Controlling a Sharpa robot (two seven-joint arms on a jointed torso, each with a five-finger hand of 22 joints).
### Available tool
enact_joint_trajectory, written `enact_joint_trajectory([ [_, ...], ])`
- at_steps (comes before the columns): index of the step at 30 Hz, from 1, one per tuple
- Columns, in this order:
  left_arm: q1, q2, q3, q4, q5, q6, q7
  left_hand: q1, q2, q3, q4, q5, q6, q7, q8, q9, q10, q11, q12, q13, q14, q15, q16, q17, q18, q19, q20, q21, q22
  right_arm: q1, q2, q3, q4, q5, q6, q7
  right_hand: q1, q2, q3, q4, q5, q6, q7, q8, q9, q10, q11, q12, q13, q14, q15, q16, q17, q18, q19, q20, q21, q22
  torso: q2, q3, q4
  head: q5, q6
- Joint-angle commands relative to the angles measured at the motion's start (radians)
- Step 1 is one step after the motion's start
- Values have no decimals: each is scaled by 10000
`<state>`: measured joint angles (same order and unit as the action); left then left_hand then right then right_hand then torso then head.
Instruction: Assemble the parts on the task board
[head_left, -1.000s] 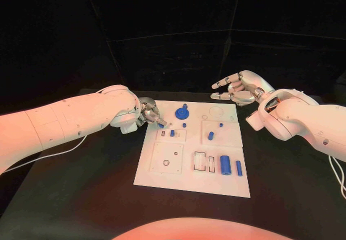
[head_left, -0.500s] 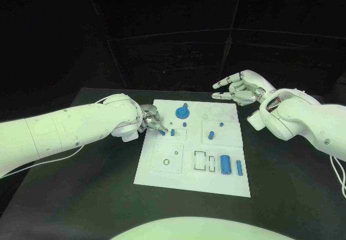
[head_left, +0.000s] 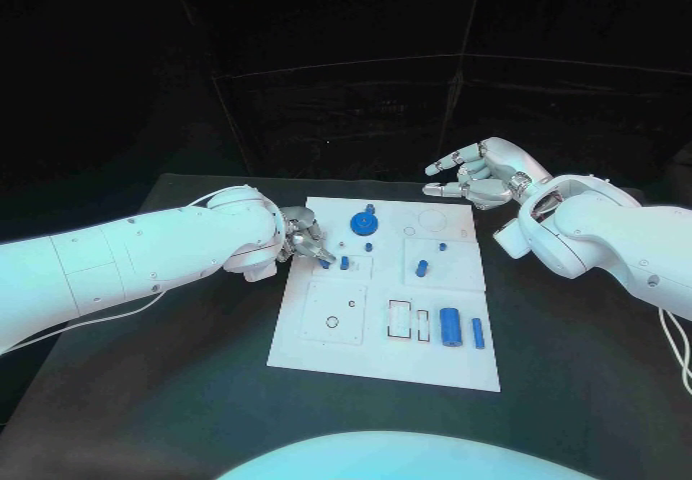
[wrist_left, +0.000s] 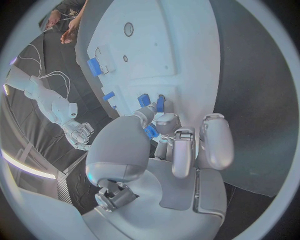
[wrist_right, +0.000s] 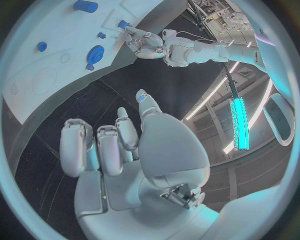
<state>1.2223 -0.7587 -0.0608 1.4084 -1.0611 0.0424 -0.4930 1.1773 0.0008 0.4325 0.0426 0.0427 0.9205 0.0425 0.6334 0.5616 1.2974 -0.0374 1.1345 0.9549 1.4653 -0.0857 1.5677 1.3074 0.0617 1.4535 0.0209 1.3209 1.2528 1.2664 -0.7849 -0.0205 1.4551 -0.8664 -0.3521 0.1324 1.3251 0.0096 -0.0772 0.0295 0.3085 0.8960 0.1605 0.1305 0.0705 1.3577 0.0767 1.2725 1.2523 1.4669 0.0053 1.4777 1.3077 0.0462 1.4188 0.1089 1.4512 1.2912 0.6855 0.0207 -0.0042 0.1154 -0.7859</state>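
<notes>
Your left hand (head_left: 300, 240) sits at the board's (head_left: 325, 350) left edge, near its far corner, silver fingers drawn together. In the left wrist view a small blue part (wrist_left: 150, 131) is pinched at the fingertips (wrist_left: 149, 111), so read this hand as clamped on that piece. Just beside it on the board stands one more small blue piece, a squarish block (wrist_left: 143, 99); the held part is close to that block, and it appears to touch the board. The seat for it appears to lie right under the fingertips, so the coming move is likely to let go of it. Moving right: a round blue gear-like disc (head_left: 364, 224) with a knob, near the far edge; a short blue pin (head_left: 421, 270); then a long blue cylinder (head_left: 450, 326) and a thinner bar (head_left: 477, 334), both lying with long axes running near to far. All parts look like smooth matte plastic; the board is flat white with shallow recessed outlines. Your right hand (head_left: 483, 174) hovers above the far right corner, fingers apart and loosely curled, holding nothing. The left hand is plainly nearer the work.
</notes>
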Motion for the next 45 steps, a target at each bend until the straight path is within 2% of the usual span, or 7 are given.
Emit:
enact_joint_trajectory([
  [1, -4, 9, -4, 19, -480, 196, -88, 29, 3, 538, -483, 57, 16, -100, 57, -3, 88, -8, 48, 17, 1055, -92, 31, 2634, 92, 24, -55, 35, 20, 18, 2, 5, 8, 18, 63, 39, -23, 110, -3, -19, 39, -31, 9, 62, -16, -12, -44, -39, -12, 599, -91, -41, 668, 152, -33, -48, -69, -14, -1, 4, 8, 0, -15],
  [23, -4, 13, -4, 71, -753, 614, -156, -154, -167, 651, -507, 52, 84, -135, 214, 45, 176, -35, 120, 90, 1055, -115, 31, 2634, 76, 53, -81, 79, 92, 15, 24, 4, -16, 18, 84, 52, -23, 110, -3, -19, 39, -31, 9, 62, -16, -12, -44, -39, -12, 599, -91, -41, 668, 152, -33, -48, -69, -14, -1, 4, 8, -13, -64],
  [31, -3, 65, -4, 6, -664, 675, -158, -773, -488, 187, -198, 51, 224, -167, 347, 65, 223, -53, 152, 108, 1055, -130, 31, 2634, 64, 77, -98, 116, 154, 15, 30, 4, -21, 18, 81, 48, -23, 110, -3, -19, 39, -31, 9, 62, -16, -12, -44, -39, -12, 599, -91, -41, 668, 152, -33, -48, -69, -14, 0, 8, 1, -15, -71],
  [35, -2, 113, -3, -87, -653, 665, -163, -1037, -489, -30, -2, 52, 255, -180, 373, 51, 225, -67, 147, 94, 1055, -144, 31, 2634, 65, 79, -108, 112, 159, 15, 33, 4, -22, 18, 78, 45, -26, 118, -12, -15, 32, -35, 11, 65, -17, -22, -43, -52, -29, 596, -91, -52, 652, 157, -45, -49, -82, -39, -2, 9, 3, -24, -72],
  [45, 3, 248, -2, -270, -550, 761, -175, -1307, -488, -342, 211, 52, 294, -194, 415, 29, 265, -79, 201, 157, 1055, -158, 31, 2634, 53, 102, -123, 148, 220, 15, 40, 4, -27, 18, 77, 38, -26, 118, -12, -15, 32, -35, 11, 65, -17, -22, -43, -52, -29, 596, -91, -52, 652, 157, -45, -49, -82, -39, -5, 9, -1, -46, -94],
])
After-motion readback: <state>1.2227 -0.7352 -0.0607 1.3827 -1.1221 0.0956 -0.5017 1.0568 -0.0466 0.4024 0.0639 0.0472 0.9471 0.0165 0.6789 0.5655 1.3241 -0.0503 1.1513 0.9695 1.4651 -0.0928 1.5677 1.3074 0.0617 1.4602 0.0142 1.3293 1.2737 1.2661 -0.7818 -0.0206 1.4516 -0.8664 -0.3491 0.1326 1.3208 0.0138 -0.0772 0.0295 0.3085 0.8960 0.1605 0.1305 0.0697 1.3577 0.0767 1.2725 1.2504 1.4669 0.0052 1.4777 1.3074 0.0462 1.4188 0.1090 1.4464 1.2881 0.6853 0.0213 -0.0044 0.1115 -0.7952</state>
